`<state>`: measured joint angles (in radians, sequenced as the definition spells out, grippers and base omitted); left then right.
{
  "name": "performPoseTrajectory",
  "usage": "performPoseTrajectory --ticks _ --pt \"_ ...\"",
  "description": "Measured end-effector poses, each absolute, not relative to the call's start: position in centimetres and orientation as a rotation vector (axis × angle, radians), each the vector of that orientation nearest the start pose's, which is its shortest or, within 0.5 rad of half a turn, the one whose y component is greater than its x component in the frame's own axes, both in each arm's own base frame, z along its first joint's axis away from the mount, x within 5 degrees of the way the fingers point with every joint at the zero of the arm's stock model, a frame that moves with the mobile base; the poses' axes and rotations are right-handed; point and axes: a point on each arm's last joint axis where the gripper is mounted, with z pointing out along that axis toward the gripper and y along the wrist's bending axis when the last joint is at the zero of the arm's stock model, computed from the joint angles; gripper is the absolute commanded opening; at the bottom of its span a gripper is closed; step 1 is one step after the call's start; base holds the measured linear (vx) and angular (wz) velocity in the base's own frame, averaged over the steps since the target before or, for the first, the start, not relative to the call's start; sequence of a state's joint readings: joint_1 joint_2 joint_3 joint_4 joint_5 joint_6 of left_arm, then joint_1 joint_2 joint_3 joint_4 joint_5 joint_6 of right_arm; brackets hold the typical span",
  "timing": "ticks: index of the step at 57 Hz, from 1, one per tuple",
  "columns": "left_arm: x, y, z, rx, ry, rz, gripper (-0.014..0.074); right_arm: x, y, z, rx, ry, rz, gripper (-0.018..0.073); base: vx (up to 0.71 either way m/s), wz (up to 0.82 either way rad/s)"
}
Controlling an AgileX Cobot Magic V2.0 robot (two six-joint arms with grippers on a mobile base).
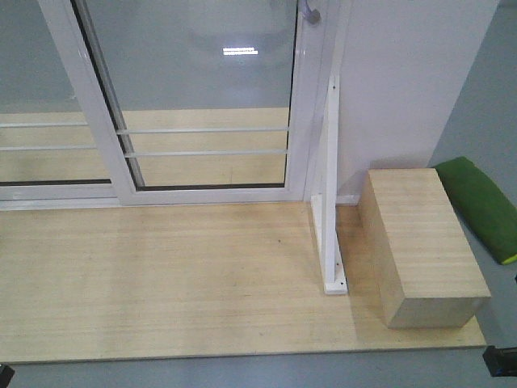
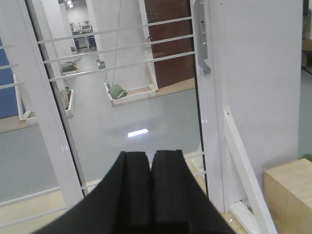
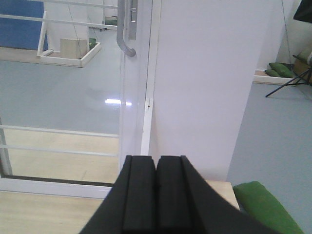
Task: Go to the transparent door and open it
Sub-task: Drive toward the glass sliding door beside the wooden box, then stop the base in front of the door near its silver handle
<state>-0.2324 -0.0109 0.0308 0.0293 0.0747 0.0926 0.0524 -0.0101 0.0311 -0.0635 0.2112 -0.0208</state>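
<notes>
The approach to the transparent door (image 1: 202, 81) is judged to be the step in hand, with the opening not yet begun: the door is seen close ahead in all three views, yet its handle (image 2: 202, 41) is touched by nothing. The door is set along the far edge of the wooden platform (image 1: 161, 275), towards the far right corner, where its handled stile is met by the jamb beside the white wall (image 1: 404, 73); it appears to be fully closed. Its long axis is upright, its glass face is turned squarely towards the robot, and the paired white bars are carried across it horizontally. The handle is run vertically along the right stile, with its lower end curved outward. To the left, the handleless panel (image 1: 40, 81) is overlapped by it, so a slide to the left is presumed. The left gripper (image 2: 151, 156) is clenched on nothing, its fingers pressed together, and it is aimed at the glass left of and below the handle. The right gripper (image 3: 156, 160) is likewise clenched and empty, held below the handle and slightly to its right. For the next move, one gripper would need to be raised to handle height, released, closed around the pull, and then drawn leftward along the track. The slanted white brace (image 1: 329, 202) and the wooden block (image 1: 420, 242) at the right edge should be kept clear of.
</notes>
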Motion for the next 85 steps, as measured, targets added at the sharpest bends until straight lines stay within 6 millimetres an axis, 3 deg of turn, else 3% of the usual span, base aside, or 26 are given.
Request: performPoseTrajectory --ticks 36,85 --pt "5.54 -1.29 19.65 0.277 1.555 -0.085 -0.0006 5.6 0.17 18.41 -0.106 1.712 -0.034 0.0001 0.36 0.1" --pt "5.54 -1.29 19.65 0.277 1.555 -0.085 -0.0006 5.6 0.17 18.41 -0.106 1.712 -0.034 0.0001 0.18 -0.06"
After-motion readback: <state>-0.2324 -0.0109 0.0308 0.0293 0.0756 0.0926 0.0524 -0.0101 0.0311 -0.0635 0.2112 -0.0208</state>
